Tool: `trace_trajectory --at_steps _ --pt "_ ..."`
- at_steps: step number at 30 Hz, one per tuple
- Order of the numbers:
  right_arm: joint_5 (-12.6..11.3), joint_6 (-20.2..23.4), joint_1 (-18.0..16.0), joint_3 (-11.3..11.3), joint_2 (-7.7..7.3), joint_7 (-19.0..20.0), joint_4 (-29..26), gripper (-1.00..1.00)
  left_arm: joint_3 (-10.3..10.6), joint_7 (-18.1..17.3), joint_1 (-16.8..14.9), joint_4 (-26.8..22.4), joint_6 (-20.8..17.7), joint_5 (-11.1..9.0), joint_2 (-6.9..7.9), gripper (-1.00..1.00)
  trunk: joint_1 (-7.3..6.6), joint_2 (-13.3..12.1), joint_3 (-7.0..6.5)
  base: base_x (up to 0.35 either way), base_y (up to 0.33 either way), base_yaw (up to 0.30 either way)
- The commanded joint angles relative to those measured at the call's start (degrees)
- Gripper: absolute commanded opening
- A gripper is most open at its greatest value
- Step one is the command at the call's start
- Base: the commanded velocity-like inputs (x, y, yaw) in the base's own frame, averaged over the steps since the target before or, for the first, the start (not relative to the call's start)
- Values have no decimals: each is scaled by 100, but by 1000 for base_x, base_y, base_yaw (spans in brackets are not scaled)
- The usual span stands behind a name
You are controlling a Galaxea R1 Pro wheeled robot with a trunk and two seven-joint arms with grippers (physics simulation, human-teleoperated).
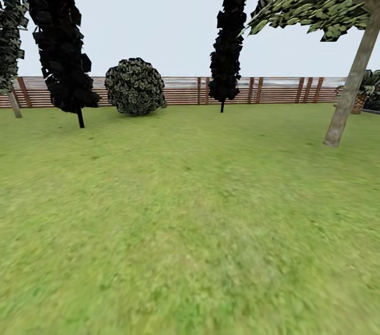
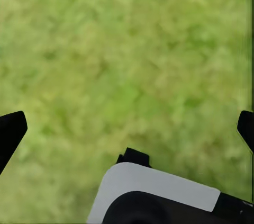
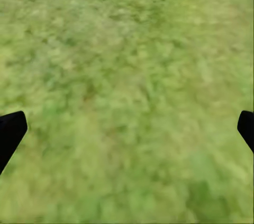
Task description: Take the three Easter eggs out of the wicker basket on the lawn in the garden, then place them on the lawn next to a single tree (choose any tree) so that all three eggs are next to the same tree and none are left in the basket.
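Counting across the head view, two dark, narrow conifers are seen standing before a brown slatted fence, with one round bush between them at the fence line. One tree with a straight, smooth grey-brown trunk is seen at the right, its trunk leaning slightly and its green leafy canopy spread over the upper right corner. Part of another leafy plant is cut off by the left edge, and some foliage is glimpsed behind the tree's trunk, too small to be identified. The lawn is shown as a wide, flat spread of short, patchy green grass reaching from the near foreground to the fence, under a pale sky with a little cloud. In the left wrist view the left claw is seen held over bare grass, its two dark fingertips spread to opposite edges of the picture with nothing between them; a white and black part of the robot is seen below it. In the right wrist view the right claw is likewise spread wide over grass, with nothing gripped.
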State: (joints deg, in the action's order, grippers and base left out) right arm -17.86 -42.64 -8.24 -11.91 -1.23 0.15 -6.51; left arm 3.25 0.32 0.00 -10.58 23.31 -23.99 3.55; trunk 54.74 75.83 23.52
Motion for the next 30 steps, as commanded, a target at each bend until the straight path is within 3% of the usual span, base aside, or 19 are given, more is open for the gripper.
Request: trace_trajectory --at_steps 1,20,30 --pt "-1 0 -2 -29 41 -3 -99 100 35 3 0 -5 4 -43 7 100 4 3 6 329 -95 0" --pt "11 -7 -2 -38 45 -64 239 100 45 3 0 4 -29 -25 -17 100 4 3 6 329 -116 3" --pt "15 -12 -2 -48 -45 -107 238 100 50 3 0 4 -22 -20 -96 100 4 3 6 314 -163 212"
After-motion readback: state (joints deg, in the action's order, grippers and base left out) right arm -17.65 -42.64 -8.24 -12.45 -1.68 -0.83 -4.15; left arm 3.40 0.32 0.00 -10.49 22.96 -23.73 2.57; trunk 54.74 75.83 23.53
